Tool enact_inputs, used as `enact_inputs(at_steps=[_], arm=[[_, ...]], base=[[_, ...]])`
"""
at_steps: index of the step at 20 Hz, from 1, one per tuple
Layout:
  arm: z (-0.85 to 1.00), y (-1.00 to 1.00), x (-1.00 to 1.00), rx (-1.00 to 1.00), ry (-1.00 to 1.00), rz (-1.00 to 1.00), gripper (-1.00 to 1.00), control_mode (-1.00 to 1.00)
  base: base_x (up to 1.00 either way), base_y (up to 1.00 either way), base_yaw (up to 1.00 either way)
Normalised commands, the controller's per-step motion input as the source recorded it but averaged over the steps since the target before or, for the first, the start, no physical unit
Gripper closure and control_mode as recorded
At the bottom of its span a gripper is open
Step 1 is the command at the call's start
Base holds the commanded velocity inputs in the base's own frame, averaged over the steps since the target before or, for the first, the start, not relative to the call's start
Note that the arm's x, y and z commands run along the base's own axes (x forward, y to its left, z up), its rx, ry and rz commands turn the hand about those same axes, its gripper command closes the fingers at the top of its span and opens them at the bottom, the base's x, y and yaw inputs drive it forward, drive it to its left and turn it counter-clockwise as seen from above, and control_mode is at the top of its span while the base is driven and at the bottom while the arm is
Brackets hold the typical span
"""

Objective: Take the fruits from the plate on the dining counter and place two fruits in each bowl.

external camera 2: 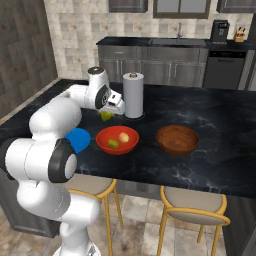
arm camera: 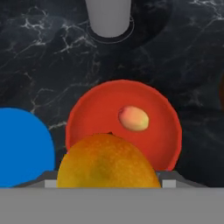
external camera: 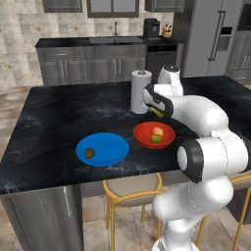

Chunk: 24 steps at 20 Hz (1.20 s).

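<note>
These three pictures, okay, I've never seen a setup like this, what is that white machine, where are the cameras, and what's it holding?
It is a white robot arm at a black dining counter. Two cameras ride behind it, left and right; the third sits on its hand, looking down. Its gripper is closed on an olive-yellow fruit. On the counter: a blue plate with a dark brown fruit, a red bowl with two fruits, a brown bowl and a paper towel roll.
</note>
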Motion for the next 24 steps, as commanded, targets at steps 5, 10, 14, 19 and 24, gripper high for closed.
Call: enact_inputs(at_steps=[5,10,14,19,24], arm=[[0.32,-1.0,-0.04,0.03,0.0,0.0,1.0,-1.0],[0.23,-1.0,-0.06,0.05,0.02,-0.03,1.0,-1.0],[0.05,-1.0,-0.01,0.05,0.06,-0.04,1.0,-1.0],[-0.44,-1.0,0.0,0.02,0.03,-0.08,1.0,-1.0],[-0.9,-0.95,0.0,0.0,0.0,-0.05,1.0,-1.0]], base=[[0.0,0.0,0.0],[0.0,0.0,0.0],[0.0,0.0,0.0],[0.0,0.0,0.0],[0.0,0.0,0.0]])
